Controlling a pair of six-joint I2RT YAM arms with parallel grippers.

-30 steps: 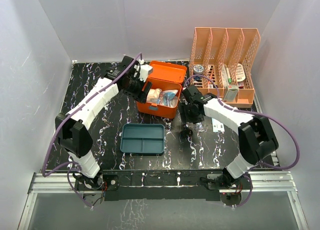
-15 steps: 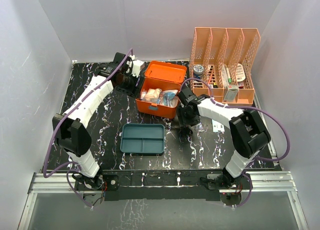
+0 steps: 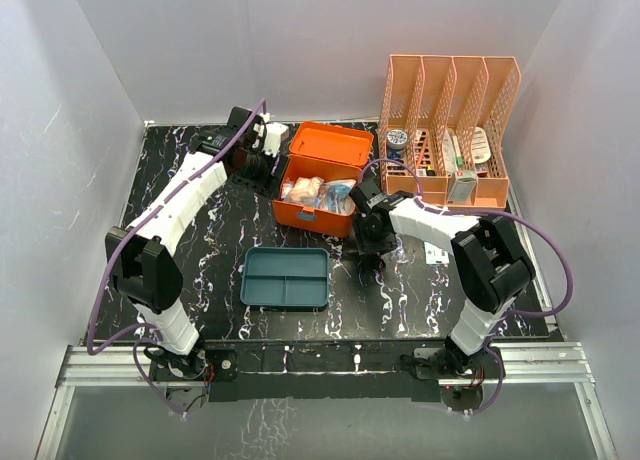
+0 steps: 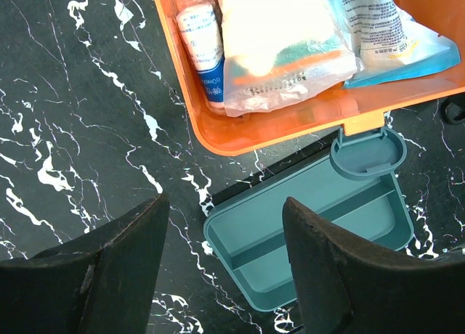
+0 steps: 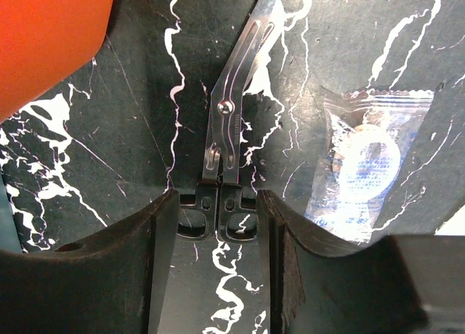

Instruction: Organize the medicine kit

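The orange medicine kit (image 3: 318,212) stands open at the table's middle back, lid (image 3: 335,143) tipped back. Inside lie a bandage roll (image 4: 200,51), a white packet (image 4: 283,43) and a blue pouch (image 4: 385,29). Its teal divided tray (image 3: 287,277) lies out on the table in front. My left gripper (image 3: 262,158) hovers open by the kit's left end, nothing between its fingers (image 4: 131,254). My right gripper (image 5: 216,203) is low on the table right of the kit, its pads against both sides of the black handles of metal scissors (image 5: 229,123) lying flat.
A tall peach slatted file organizer (image 3: 450,100) with small supplies stands at the back right. A clear-wrapped packet (image 5: 363,167) lies just right of the scissors. The kit's blue-grey latch (image 4: 367,151) hangs on its front face.
My left gripper has pulled back from over the kit to its left end. My right jaws have narrowed around the scissors' handles and the right elbow has swung inward.
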